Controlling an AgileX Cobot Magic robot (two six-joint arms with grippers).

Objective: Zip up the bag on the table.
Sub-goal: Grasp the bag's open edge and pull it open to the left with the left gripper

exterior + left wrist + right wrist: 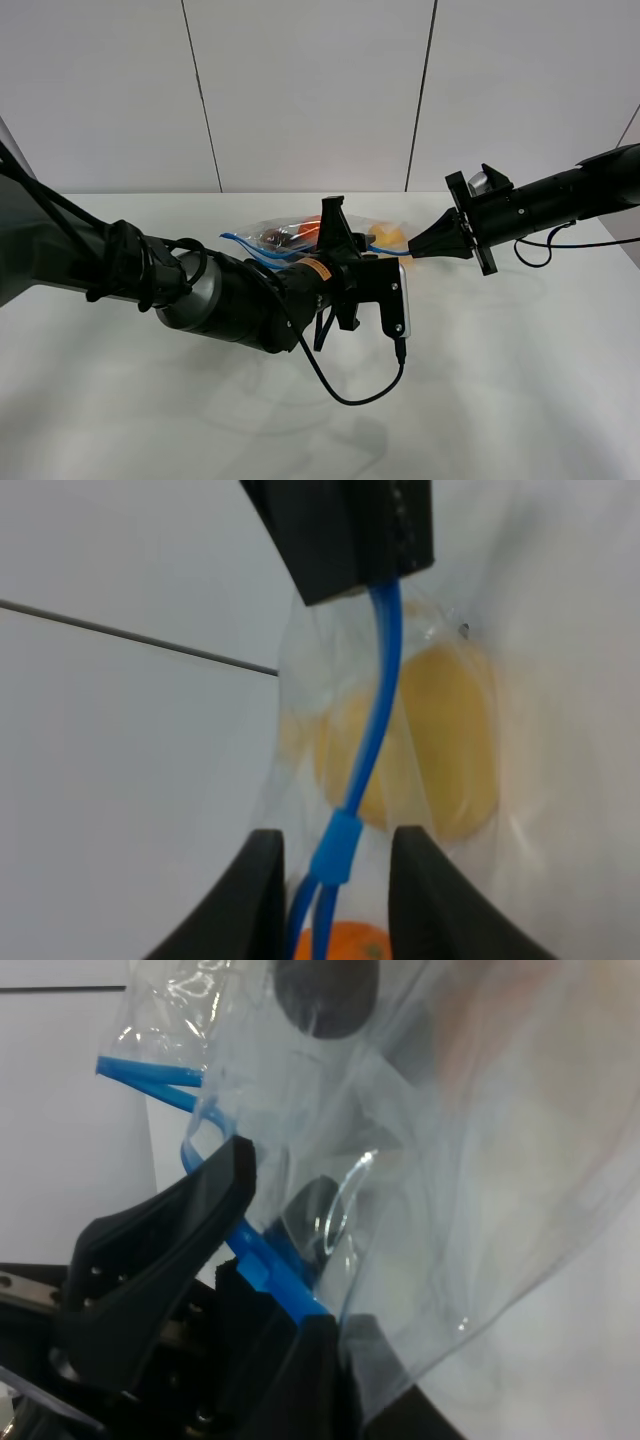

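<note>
The clear bag (285, 236) lies at the table's (520, 400) far middle, lifted at its blue zipper strip (378, 710). Inside show a yellow pear (440, 740), an orange (348, 942) and a dark eggplant (325, 990). My left gripper (340, 885) straddles the blue slider (336, 846), its fingers a little apart on either side of it; it also shows in the high view (338, 232). My right gripper (408, 256) is shut on the strip's end (275, 1265), just past the pear, and holds it taut.
A black cable (350, 395) loops from the left wrist onto the table in front of the bag. A white panelled wall (310, 90) stands behind the table's far edge. The two arms meet over the bag.
</note>
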